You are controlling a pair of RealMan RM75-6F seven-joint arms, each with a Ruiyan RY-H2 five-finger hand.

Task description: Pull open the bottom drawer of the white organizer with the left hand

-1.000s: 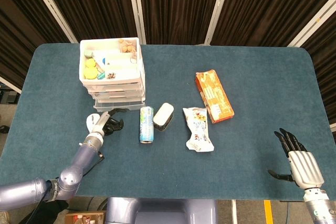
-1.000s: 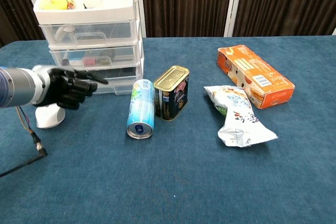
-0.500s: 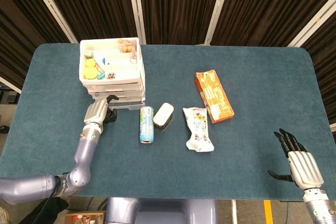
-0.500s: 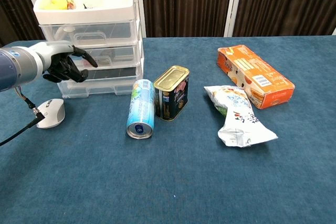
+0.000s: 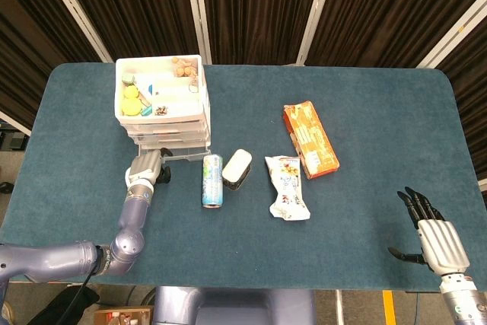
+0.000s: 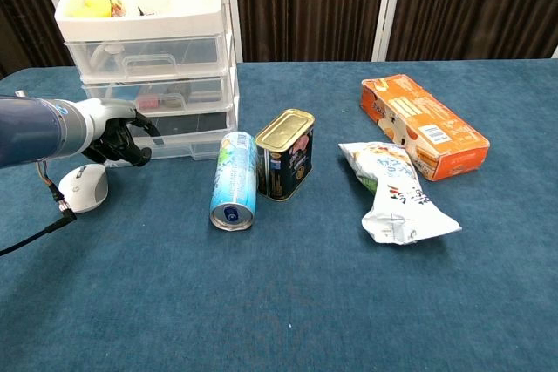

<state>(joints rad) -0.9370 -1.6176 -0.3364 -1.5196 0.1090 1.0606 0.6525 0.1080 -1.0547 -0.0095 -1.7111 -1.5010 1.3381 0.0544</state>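
The white organizer [image 5: 162,109] [image 6: 148,50] stands at the table's far left, with an open tray of small items on top and clear drawers below. Its bottom drawer [image 6: 193,143] [image 5: 183,154] sticks out past the drawers above it. My left hand [image 6: 118,133] [image 5: 148,167] is against the left half of that drawer's front. Its fingers [image 6: 150,127] curl in where the handle sits, and the handle itself is hidden behind them. My right hand [image 5: 434,238] hovers at the table's near right corner, fingers apart and holding nothing.
A white mouse [image 6: 80,187] lies just under my left hand. A blue can [image 6: 234,180] lies on its side beside a meat tin [image 6: 283,152], close to the organizer's right. Further right are a snack bag [image 6: 394,193] and an orange box [image 6: 425,125].
My left hand rose from beside the mouse to the middle drawers, then dropped to the bottom drawer's front with its fingers curled in. The drawer and my right hand have not moved.
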